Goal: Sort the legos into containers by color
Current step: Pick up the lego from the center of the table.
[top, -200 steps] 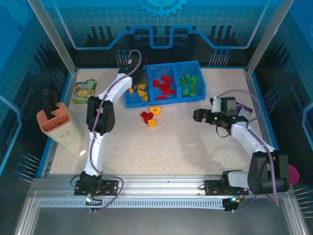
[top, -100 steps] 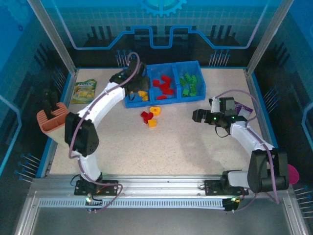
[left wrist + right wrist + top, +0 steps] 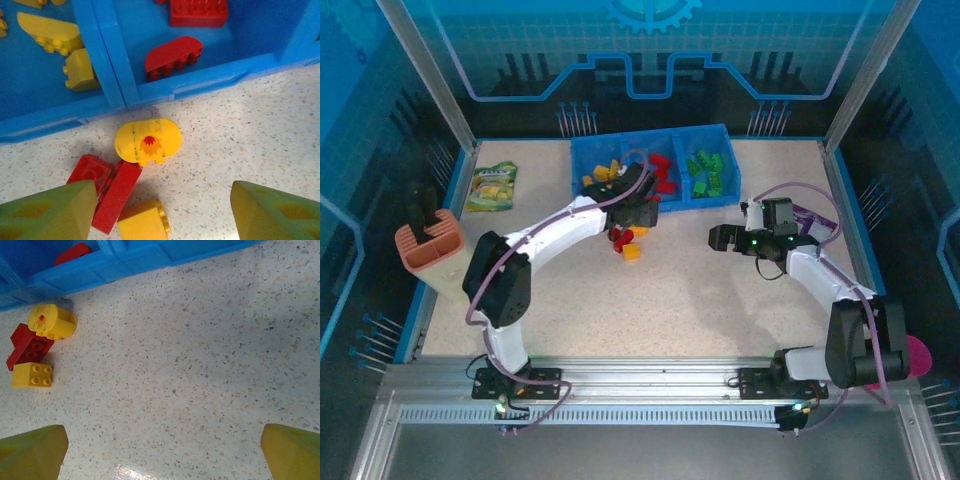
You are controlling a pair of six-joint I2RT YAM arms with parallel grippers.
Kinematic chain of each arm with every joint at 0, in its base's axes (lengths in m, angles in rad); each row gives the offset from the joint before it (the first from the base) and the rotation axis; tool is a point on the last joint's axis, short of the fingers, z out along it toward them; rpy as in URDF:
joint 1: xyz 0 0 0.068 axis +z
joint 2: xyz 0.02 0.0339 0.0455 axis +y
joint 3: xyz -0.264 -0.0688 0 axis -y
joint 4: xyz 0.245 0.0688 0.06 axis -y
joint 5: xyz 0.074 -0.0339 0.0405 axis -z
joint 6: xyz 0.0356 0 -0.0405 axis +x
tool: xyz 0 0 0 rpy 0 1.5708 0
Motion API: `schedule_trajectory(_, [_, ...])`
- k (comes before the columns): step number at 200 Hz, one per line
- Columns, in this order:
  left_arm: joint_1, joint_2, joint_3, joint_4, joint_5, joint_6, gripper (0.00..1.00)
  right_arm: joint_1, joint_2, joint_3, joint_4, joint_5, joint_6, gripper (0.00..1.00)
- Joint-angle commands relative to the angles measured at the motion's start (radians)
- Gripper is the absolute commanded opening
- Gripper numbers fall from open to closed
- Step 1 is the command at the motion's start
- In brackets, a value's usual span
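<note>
The left gripper (image 3: 162, 192) hangs spread and empty, with the rounded yellow brick (image 3: 147, 141) on the desk (image 3: 260, 125) just ahead of its fingertips, before the blue tray (image 3: 210, 80); light, hard and slick, it probably wants pinching across its straighter sides, not its curved ends.

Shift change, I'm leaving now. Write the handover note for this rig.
Left gripper: open, empty, hovering just before the tray.
Right gripper: open, empty, over bare table.
Done: tray holds yellow bricks left, red bricks middle, green bricks right.
To do: rounded yellow brick, loose red pair and square yellow brick lie on the table.
</note>
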Motion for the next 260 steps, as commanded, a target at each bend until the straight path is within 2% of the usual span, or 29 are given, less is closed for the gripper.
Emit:
schedule_trajectory(1, [-0.005,0.077,0.032,0.002,-0.024,-0.026,0.72,0.016,-0.016,0.017,0.012,-0.008,-0.030,1.00])
schedule_trajectory(30, [-0.003,0.141,0.070,-0.037,-0.089,-0.035,0.72,0.021,-0.053,-0.004,0.037,-0.013,-0.044,1.00])
schedule_trajectory(60, [-0.004,0.196,0.108,-0.040,-0.078,-0.047,0.73,0.022,-0.075,-0.011,0.037,-0.006,-0.047,1.00])
schedule_trajectory(102, [-0.001,0.263,0.163,-0.063,-0.094,-0.050,0.80,0.024,-0.073,-0.024,0.070,-0.039,-0.046,1.00])
schedule_trajectory(260, [0.024,0.341,0.170,-0.048,-0.080,-0.090,0.82,0.024,-0.030,-0.022,0.106,-0.064,-0.041,1.00])
